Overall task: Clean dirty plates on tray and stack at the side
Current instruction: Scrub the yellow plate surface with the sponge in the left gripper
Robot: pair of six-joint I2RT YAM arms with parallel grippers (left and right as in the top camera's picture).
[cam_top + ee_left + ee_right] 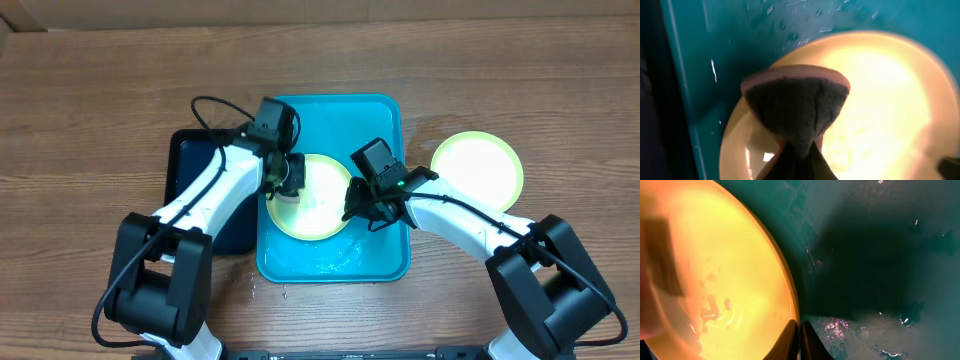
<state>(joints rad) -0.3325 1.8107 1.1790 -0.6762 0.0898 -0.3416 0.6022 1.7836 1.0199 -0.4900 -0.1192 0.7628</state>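
Note:
A pale yellow-green plate [320, 200] lies in the turquoise tray [330, 262]. My left gripper [285, 185] is shut on a sponge with a dark scouring face [795, 107] and presses it on the plate's left part [880, 100]. My right gripper [362, 210] is shut on the plate's right rim; in the right wrist view the fingers [799, 335] pinch the edge of the plate [715, 270]. A small red-orange smear [710, 312] sits on the wet plate. A second yellow-green plate [478, 170] lies on the table to the right of the tray. The light blue plate is not in view.
A smaller black tray [195, 160] lies against the turquoise tray's left side, under my left arm. The tray floor [880, 255] is wet with droplets. The rest is the wooden tabletop [100, 100].

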